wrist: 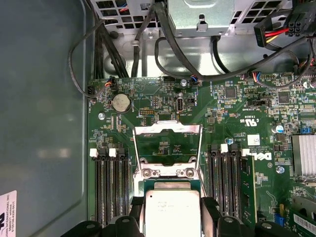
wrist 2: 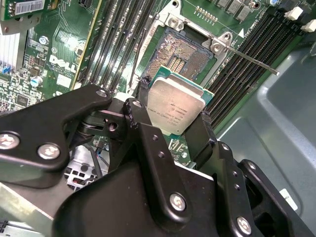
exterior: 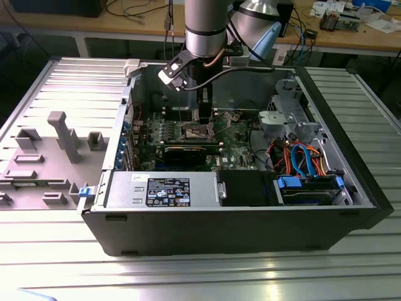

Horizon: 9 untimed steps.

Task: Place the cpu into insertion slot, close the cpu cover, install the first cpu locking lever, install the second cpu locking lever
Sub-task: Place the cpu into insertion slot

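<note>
The robot arm reaches down into the open computer case point(exterior: 250, 232). Its gripper point(exterior: 204, 114) hangs over the green board point(exterior: 238, 135). In the exterior view it is near the middle of the board, closer to the far wall of the case.

The gripper is squeezing the cpu point(wrist 2: 175, 103). One black finger point(wrist 2: 139, 106) presses on one side of the chip, and another finger presses on the other side. The shiny grey top of the cpu faces the cameras.

The cpu is just over the insertion slot point(wrist 2: 185, 49). In the second wrist view, part of the slot shows past the chip's edge. It is dark, with lots of tiny dots. I cannot tell if the chip touches the slot.

The cpu cover point(wrist: 167, 130) is flipped up and open, and the green board shows through its hole. A thin metal locking lever point(wrist 2: 252, 60) sticks out from a corner of the slot, over the memory slots point(wrist: 111, 182). These long black slots run along both sides of the insertion slot.
</note>
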Available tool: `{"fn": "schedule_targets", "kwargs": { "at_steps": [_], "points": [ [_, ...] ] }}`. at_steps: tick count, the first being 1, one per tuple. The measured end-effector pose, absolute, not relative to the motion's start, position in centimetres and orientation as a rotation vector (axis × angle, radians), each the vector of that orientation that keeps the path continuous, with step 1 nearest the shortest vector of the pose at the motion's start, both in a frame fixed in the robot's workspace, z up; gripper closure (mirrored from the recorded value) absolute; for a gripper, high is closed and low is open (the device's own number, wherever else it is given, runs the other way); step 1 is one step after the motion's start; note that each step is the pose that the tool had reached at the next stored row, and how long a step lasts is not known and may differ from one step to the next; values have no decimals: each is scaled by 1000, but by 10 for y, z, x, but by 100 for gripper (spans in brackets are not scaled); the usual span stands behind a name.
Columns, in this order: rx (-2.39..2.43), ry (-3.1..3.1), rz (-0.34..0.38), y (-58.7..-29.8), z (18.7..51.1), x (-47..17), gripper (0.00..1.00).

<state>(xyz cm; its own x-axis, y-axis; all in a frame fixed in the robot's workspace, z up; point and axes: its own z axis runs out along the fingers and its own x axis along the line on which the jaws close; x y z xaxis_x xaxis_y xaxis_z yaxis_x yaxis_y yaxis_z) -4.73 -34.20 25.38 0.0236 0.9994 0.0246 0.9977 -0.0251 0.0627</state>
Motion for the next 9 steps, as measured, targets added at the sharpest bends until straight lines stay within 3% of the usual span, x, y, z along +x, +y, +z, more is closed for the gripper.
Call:
{"fn": "schedule_targets", "kwargs": {
  "at_steps": [9],
  "points": [
    [2228,2174,96,-342,252,-47,46]
  ]
}}
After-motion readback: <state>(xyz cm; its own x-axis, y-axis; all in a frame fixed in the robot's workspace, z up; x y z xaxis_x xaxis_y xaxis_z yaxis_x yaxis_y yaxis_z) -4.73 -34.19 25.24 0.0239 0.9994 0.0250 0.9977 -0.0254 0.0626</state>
